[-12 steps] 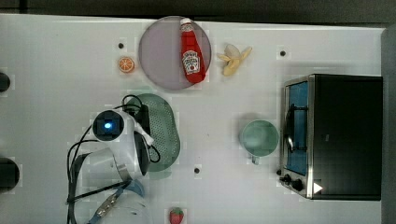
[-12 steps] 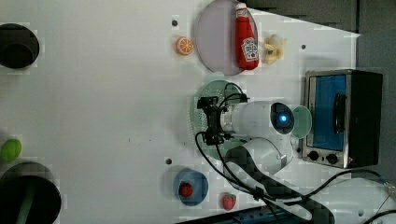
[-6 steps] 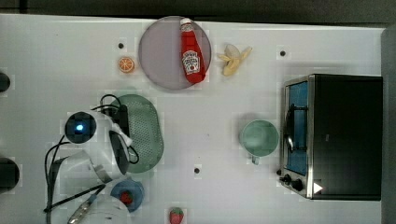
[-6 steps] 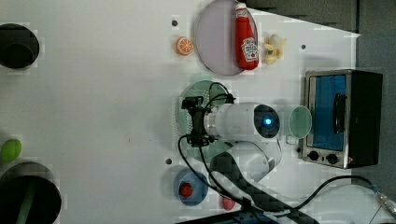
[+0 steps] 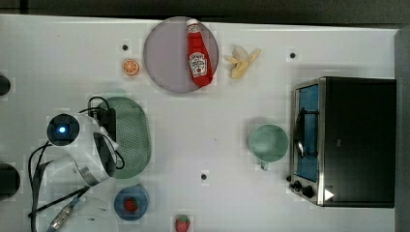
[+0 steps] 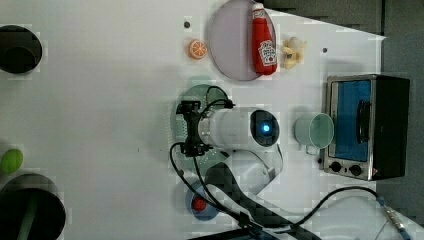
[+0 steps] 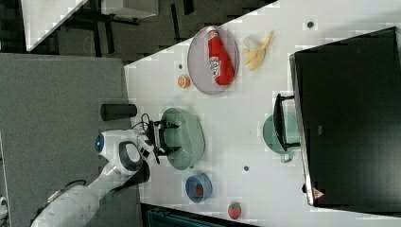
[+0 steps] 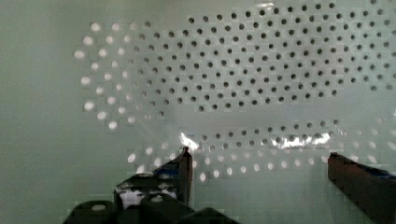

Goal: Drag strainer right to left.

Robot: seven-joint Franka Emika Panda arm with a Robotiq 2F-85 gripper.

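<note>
Compared with a second back, the strainer (image 5: 130, 137) has slid toward the top view's left, and my arm went with it; it used to sit roughly under the plate (image 5: 167, 53), now it's off to the plate's lower left. Everything else on the surface (image 5: 203, 121) stayed put: ketchup bottle (image 5: 198, 53) on the plate, orange slice (image 5: 130, 66), banana (image 5: 243, 61), green mug (image 5: 268, 142), toaster oven (image 5: 345, 140).

From where I'm driving, the end effector (image 8: 259, 168) is down inside the strainer with its fingers (image 8: 180, 175) spread wide, one on each side in the wrist view, nothing clamped between them. Can't tell for sure whether a fingertip is pressing the strainer's floor.

The strainer itself: pale green, oval, smooth plastic with a grid of small holes across the bottom and up the walls, a bit of glare on it. In the top view it sits just above the blue bowl (image 5: 131, 203) with the red thing in it, well apart from the mug.
</note>
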